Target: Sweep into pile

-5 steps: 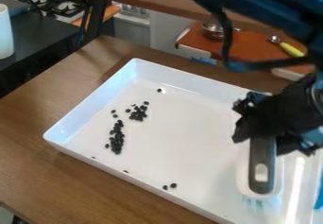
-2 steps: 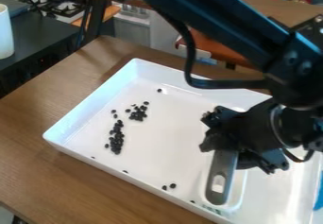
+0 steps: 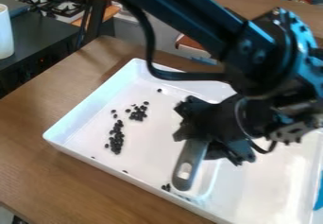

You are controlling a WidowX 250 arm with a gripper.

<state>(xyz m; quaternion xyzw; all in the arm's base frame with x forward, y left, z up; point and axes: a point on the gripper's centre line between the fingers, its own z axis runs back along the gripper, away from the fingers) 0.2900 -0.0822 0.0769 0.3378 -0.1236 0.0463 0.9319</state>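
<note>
The black gripper (image 3: 200, 140) hangs over the middle-right of the white tray (image 3: 145, 164), shut on a brush (image 3: 187, 165). The brush's grey handle points toward the near edge, and its white head lies low in the tray beside a few black beans (image 3: 166, 187). Farther left, one elongated cluster of black beans (image 3: 116, 138) runs front to back. Just behind it sits a smaller cluster (image 3: 138, 113). A single bean (image 3: 159, 90) rests near the back wall, and a couple of others lie near the front left wall.
The tray's raised walls surround the beans on a brown wooden table (image 3: 38, 124). A white cylindrical container (image 3: 5, 31) stands on a dark counter at the far left. Something blue (image 3: 319, 190) shows at the right edge. A wooden shelf (image 3: 252, 3) is behind the arm.
The gripper and brush have moved left across the tray, and the handle has tilted. The brush has come up to the beans by the front wall; both clusters are unchanged.
</note>
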